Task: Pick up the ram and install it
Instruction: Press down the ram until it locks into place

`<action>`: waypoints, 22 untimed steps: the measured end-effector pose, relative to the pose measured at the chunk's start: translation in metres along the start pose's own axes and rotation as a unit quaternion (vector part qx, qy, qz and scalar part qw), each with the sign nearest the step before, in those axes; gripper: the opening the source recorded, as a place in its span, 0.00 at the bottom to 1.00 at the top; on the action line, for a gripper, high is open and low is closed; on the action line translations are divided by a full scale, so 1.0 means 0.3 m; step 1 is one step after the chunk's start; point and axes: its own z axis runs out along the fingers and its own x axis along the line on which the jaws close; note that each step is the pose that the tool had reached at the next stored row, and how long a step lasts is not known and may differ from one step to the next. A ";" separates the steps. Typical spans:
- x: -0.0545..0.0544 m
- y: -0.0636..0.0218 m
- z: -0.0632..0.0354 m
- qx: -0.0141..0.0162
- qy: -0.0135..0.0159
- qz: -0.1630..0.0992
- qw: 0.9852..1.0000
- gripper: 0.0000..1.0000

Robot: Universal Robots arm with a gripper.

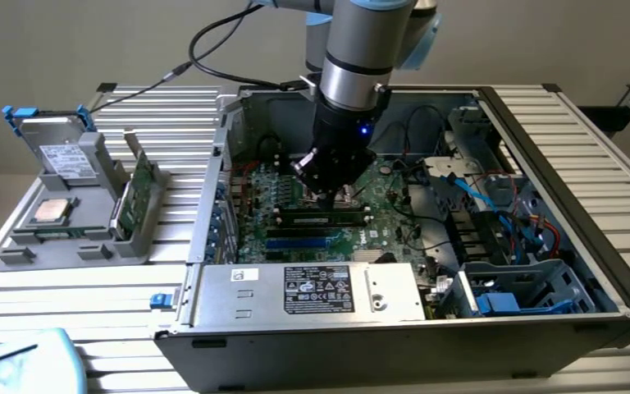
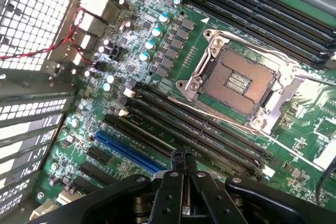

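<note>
inside the open computer case (image 1: pixel 577 246), in the exterior view, the gripper (image 1: pixel 331 190) hangs low over the motherboard (image 1: pixel 386 205), its tip just above a ram (image 1: pixel 317 219) stick that lies seated in a slot, long axis running across from the exterior view's left to its right. that stick sits directly beneath the fingertips, so the gripper is nearer to it than to anything else. a green expansion card stands upright in the grey holder (image 1: pixel 75 234) outside the case, well apart on the exterior view's left, beside a silver processor chip (image 1: pixel 52 211). the power supply (image 1: pixel 309 291) borders the board on the near side, and blue cables (image 1: pixel 490 205) crowd the exterior view's right. from the wrist view, the gripper (image 2: pixel 182 157) has its fingers pressed together with nothing visible between them, tips hovering over the bank of long black slots (image 2: pixel 194 129). the slots run diagonally, parallel to a blue slot (image 2: pixel 128 153). the empty processor socket (image 2: pixel 239 85) lies beyond them, with its silver frame and lever raised near the slot ends.
</note>
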 end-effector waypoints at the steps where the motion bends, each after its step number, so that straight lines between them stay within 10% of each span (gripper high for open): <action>1: 0.000 0.000 0.000 0.000 0.000 0.005 1.000 0.11; 13: 0.000 0.000 0.003 0.004 -0.020 0.066 0.998 0.11; 22: -0.003 0.000 0.023 0.000 -0.022 0.124 0.992 0.11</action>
